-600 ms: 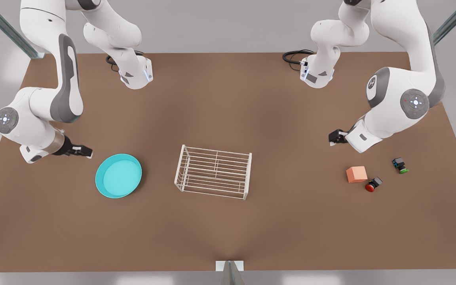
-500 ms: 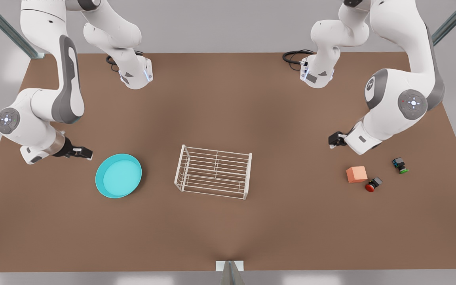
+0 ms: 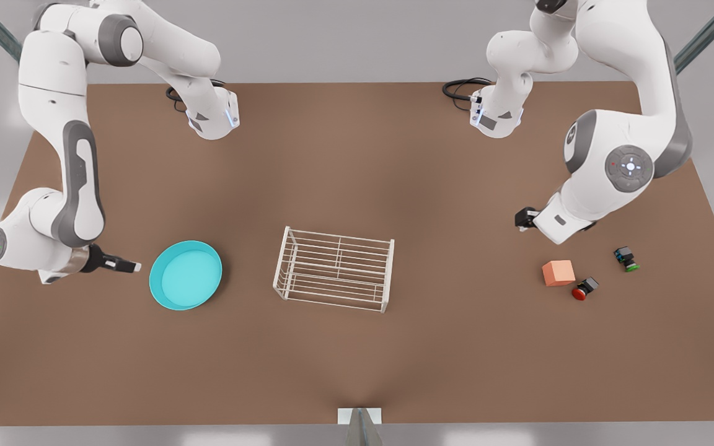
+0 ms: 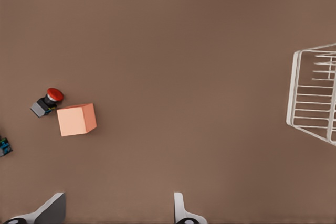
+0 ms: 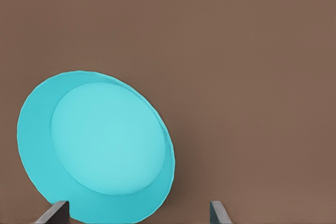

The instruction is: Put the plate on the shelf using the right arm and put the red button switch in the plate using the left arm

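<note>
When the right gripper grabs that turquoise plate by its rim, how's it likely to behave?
The plate looks rigid, so it probably won't flex. It is wide and shallow, and the right gripper sits open beside one edge, so a rim pinch may let the far side droop. Its smooth, glossy-looking surface could slip. Lying flat on the table, it shouldn't roll.

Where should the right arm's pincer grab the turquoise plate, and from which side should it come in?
Grip the raised rim of the plate at the edge toward the front view's left. The right pincer already sits there, open, just short of it. The plate lies flat on the table, so its thin rim is probably the only part the fingers can close on, one inside and one outside.
</note>
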### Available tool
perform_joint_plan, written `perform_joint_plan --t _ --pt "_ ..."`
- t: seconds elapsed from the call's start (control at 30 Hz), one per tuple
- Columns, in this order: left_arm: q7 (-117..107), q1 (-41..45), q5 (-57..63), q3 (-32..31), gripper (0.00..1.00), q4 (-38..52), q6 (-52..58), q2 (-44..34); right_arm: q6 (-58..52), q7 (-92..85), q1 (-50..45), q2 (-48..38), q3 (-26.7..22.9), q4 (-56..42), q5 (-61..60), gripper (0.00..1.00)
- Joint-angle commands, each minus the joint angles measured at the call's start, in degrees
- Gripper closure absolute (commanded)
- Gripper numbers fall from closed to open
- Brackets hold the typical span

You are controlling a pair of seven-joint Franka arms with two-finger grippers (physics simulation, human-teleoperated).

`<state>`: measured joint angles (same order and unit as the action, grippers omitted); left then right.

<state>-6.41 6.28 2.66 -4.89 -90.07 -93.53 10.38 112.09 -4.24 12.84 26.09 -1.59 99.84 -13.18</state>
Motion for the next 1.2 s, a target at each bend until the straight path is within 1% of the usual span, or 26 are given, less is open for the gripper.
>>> perform_joint_plan --t 0.0,0.1,0.23,0.57,0.63,0.7,0.73,0.9,0.93,0.97,1.03,1.17 --pt "-5.02 0.23 0.06 -0.12 0.00 -0.19 1.25 -0.01 2.96 -17.21 -0.63 0.54 0.09 0.01 -0.53 0.00" --pt "-5.02 0.23 -0.11 -0.12 0.00 -0.19 1.25 -0.01 7.70 -25.99 -0.45 3.26 0.00 0.09 -0.35 0.00" --pt "-4.32 0.05 -0.20 -0.12 0.00 -0.19 1.25 0.26 11.22 -27.84 -0.63 4.76 0.01 1.50 -0.26 0.00" --pt "-4.49 -0.04 0.24 -0.12 0.00 -0.19 0.02 0.61 11.75 -28.46 0.87 10.12 0.62 1.06 -2.11 0.02" --pt "-4.49 -0.04 0.24 -0.12 0.00 -0.28 0.02 0.52 12.10 -28.37 0.78 10.56 0.71 0.89 -2.37 0.07" --pt "-4.49 -0.04 0.24 -0.12 0.00 -0.28 0.02 0.52 13.33 -28.19 0.69 10.82 1.50 0.97 -3.16 0.08" --pt "-4.49 -0.04 0.24 -0.12 0.00 -0.28 0.02 0.52 13.33 -28.19 0.52 10.82 1.50 0.89 -3.25 0.12" --pt "-4.49 -0.04 0.33 -0.12 0.00 -0.37 0.02 0.52 13.42 -28.19 0.52 11.26 1.67 0.88 -3.60 0.22" --pt "-4.49 -0.04 0.33 -0.12 0.00 -0.37 0.02 0.52 13.42 -28.19 0.52 11.26 1.76 0.88 -3.60 0.30" --pt "-4.49 -0.04 0.33 -0.12 0.00 -0.37 0.02 0.52 13.42 -28.11 0.52 11.26 1.76 0.88 -3.60 0.33" --pt "-4.49 -0.04 0.33 -0.12 0.00 -0.37 0.02 0.52 13.42 -27.75 0.52 11.61 1.76 0.88 -3.69 0.35" --pt "-4.49 -0.04 0.33 -0.12 0.00 -0.63 0.11 0.52 13.42 -28.11 0.52 11.61 1.76 0.88 -3.69 0.51"
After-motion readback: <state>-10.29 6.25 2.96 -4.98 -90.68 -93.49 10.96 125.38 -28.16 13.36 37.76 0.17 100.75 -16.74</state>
